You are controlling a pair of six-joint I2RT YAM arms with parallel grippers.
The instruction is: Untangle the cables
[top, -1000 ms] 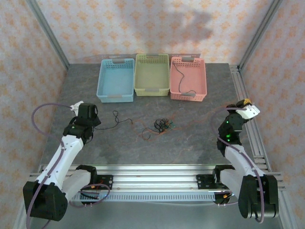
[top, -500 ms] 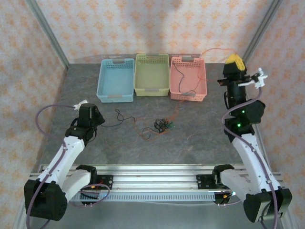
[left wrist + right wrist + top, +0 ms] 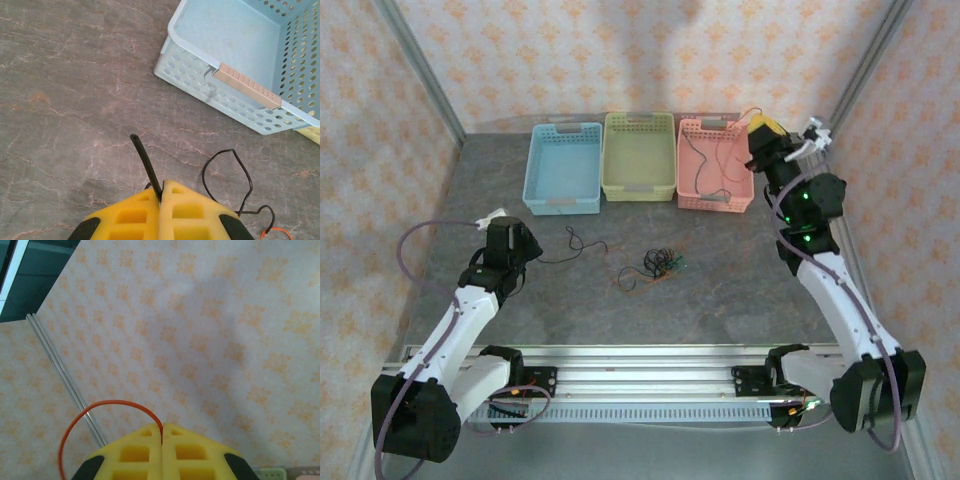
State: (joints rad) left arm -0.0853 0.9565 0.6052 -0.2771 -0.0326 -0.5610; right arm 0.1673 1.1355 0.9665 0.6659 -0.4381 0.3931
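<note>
A small tangle of black, red-orange and green cables lies mid-table. My left gripper sits low at the left, shut on a single black cable that trails right toward the tangle. In the left wrist view the yellow pads pinch that black cable, its stub end poking forward, with its loops on the table. My right gripper is raised over the pink basket's right end, shut on a red-orange cable whose length hangs into the pink basket.
Three baskets stand in a row at the back: blue, yellow-green and pink. A thin dark wire lies in the pink one. The blue basket is just ahead of my left gripper. Patterned walls and metal posts enclose the table.
My right arm has swung up from the table's right side and left over the pink basket, carrying the red-orange cable clear of the tangle. The left gripper has barely moved.
</note>
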